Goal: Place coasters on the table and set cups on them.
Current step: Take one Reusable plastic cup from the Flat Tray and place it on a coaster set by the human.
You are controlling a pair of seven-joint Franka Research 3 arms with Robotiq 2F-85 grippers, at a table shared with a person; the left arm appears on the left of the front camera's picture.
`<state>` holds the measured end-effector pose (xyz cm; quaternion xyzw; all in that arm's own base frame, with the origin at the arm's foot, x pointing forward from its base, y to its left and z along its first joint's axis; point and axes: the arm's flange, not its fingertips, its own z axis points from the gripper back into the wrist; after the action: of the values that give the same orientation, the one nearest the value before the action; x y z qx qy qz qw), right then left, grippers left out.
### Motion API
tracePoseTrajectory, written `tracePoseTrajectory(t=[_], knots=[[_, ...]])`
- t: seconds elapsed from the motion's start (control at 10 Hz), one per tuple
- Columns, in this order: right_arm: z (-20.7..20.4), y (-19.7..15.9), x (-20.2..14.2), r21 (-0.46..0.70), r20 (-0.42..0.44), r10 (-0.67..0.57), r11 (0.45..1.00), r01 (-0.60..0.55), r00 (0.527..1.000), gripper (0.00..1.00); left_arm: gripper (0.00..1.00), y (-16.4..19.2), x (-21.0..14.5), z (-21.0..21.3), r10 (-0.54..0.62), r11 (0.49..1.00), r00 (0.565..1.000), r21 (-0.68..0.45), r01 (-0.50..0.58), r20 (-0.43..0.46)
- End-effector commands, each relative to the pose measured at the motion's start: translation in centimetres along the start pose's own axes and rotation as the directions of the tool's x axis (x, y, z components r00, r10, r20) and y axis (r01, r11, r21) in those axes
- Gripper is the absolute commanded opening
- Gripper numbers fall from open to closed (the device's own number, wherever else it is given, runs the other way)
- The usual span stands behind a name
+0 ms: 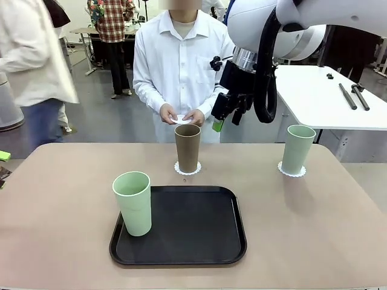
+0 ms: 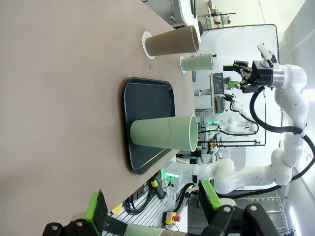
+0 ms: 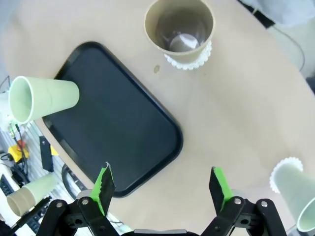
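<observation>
A brown cup (image 1: 187,148) stands on a lacy white coaster (image 1: 187,170) at the far middle of the table (image 1: 60,205). At the far right a mint cup (image 1: 297,149) stands on its own coaster (image 1: 291,171). The other mint cup (image 1: 133,203) stands on the black tray's (image 1: 199,241) left edge. The person's hands hold a white coaster (image 1: 180,119) beyond the table. My right gripper (image 1: 225,118) hangs open, high over the far side; its wrist view looks down past empty fingers (image 3: 104,184) at the brown cup (image 3: 179,27) and tray (image 3: 113,128). My left gripper (image 2: 152,204) is open and empty, with the tray's mint cup (image 2: 165,132) ahead of it.
A white table (image 1: 326,96) with black tools stands behind on the right. Other people walk in the background at left. The tray takes up the near middle of the table, and bare tabletop lies to its left and right.
</observation>
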<state>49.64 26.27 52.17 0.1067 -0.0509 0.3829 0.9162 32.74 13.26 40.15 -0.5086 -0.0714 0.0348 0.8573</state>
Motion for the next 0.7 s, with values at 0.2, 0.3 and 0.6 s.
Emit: tracePoseTrajectory(t=[0.2, 0.3, 0.6], knots=[[0.20, -0.60, 0.03, 0.011, 0.031, 0.028, 1.000, -0.028, 0.999, 1.00, 1.00, -0.11, -0.01, 0.12, 0.000, 1.000, 1.000, -0.012, 0.000, 0.008], [0.20, -0.60, 0.03, 0.011, 0.031, 0.028, 1.000, -0.028, 0.999, 1.00, 1.00, -0.11, -0.01, 0.12, 0.000, 1.000, 1.000, -0.012, 0.000, 0.008], [0.20, -0.60, 0.03, 0.011, 0.031, 0.028, 1.000, -0.028, 0.999, 1.00, 1.00, -0.11, -0.01, 0.12, 0.000, 1.000, 1.000, -0.012, 0.000, 0.008]])
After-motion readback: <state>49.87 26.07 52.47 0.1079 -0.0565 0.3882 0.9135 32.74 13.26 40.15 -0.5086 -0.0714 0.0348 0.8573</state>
